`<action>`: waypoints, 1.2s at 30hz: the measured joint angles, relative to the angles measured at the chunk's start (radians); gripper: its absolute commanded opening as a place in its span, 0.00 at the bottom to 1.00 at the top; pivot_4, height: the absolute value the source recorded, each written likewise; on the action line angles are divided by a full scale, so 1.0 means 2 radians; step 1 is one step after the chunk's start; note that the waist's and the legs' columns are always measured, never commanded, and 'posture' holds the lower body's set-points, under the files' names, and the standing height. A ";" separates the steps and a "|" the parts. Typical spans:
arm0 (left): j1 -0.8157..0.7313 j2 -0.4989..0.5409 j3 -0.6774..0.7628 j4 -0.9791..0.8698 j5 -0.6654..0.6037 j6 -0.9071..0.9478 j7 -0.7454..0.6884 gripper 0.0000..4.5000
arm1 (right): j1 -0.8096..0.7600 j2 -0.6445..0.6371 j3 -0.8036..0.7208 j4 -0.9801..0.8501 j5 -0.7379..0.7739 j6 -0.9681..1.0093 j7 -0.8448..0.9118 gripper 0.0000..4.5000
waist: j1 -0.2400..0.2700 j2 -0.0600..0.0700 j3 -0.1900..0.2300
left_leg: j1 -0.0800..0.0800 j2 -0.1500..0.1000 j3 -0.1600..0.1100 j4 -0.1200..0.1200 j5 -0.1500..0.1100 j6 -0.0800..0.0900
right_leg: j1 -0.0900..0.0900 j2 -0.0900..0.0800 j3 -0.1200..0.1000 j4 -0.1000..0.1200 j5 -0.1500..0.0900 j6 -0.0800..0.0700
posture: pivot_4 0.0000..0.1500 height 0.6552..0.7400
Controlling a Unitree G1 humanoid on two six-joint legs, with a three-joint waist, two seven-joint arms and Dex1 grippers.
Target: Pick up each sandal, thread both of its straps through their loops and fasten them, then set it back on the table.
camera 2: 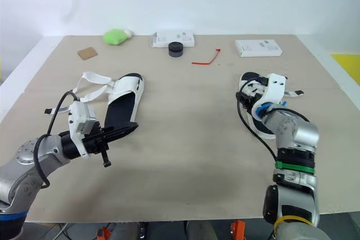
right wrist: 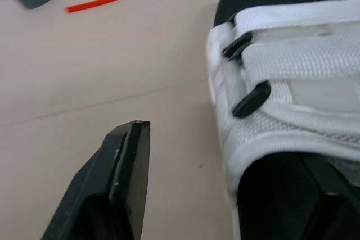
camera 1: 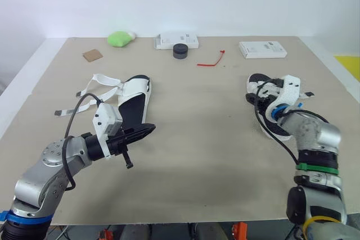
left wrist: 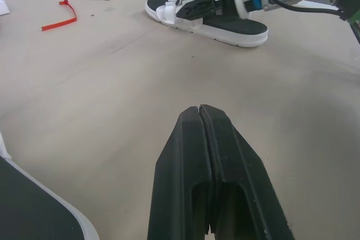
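A: Where are the sandals?
B: The left sandal (camera 1: 132,102) lies at centre-left of the head view with its straps (camera 1: 98,85) splayed loose toward the left. The right sandal (left wrist: 225,23) lies at centre-right. Its straps sit flat across the upper by 2 black loops, but I cannot tell whether they are fastened.

A: And the tools?
B: The left gripper (camera 1: 147,130) is pinched closed with nothing in it, just beside the left sandal's heel. The right gripper (right wrist: 138,125) is partly open and empty, close to the right sandal's strap side.

A: What are the risks?
B: Closed tips would shove a sandal rather than grip it, so the left gripper needs to open first. The loose straps could also snag a finger or slip out of the pinch.

A: How much room is there?
B: The table (camera 1: 197,167) is bare across the middle and the lower frame. The red tie (camera 1: 211,60) and black roll (camera 1: 180,50) sit close together, along the top. The table's near edge runs close under both arms, so a dragged sandal could slide off it.
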 measured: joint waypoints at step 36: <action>-0.076 -0.083 -0.004 0.086 0.050 0.096 0.210 0.99 | 0.183 -0.013 0.096 -0.381 0.040 -0.110 0.135 0.66 | 0.001 -0.002 0.000 | -0.001 0.005 0.003 0.002 0.002 -0.002 | -0.001 0.004 0.001 -0.001 0.002 0.002 | 1.00 1.00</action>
